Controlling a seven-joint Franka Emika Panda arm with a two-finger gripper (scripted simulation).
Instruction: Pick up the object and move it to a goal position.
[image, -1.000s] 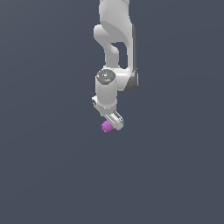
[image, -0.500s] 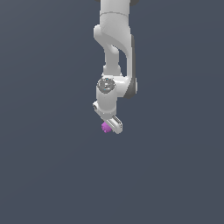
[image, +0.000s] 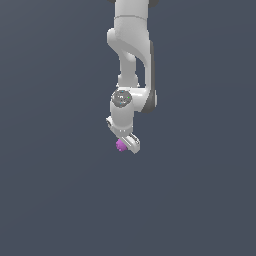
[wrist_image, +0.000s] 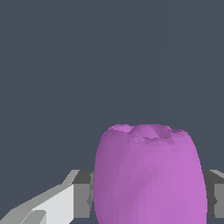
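Flat slate-grey background fills both views, with no table edge, marker or goal visible to me anywhere. Item one: the white arm (image: 131, 55), hanging down from the upper edge of the exterior view, wrist angled toward that view's lower right. Item two: the gripper (image: 124, 143), fingers drawn in on either side of item three, the object (image: 120, 145), a small magenta lump seated at the fingertips. In the wrist view the object (wrist_image: 148, 175) sits between the grey finger pads (wrist_image: 83, 194), one on each flank, both apparently touching its sides; I read the hand as narrowed to the object's width and holding it. Condition of the object: stubby, rounded, with a dimpled crown and faintly faceted walls; colour uniform. Handling, by my judgement: light, given its size against the fingers, and probably rigid, since the sides show no dent at the pads. The curved walls could let it roll or pivot in the grip, so the mid-height flanks, where it is widest, are the place to hold. I would carry it slowly, as the goal is out of sight.
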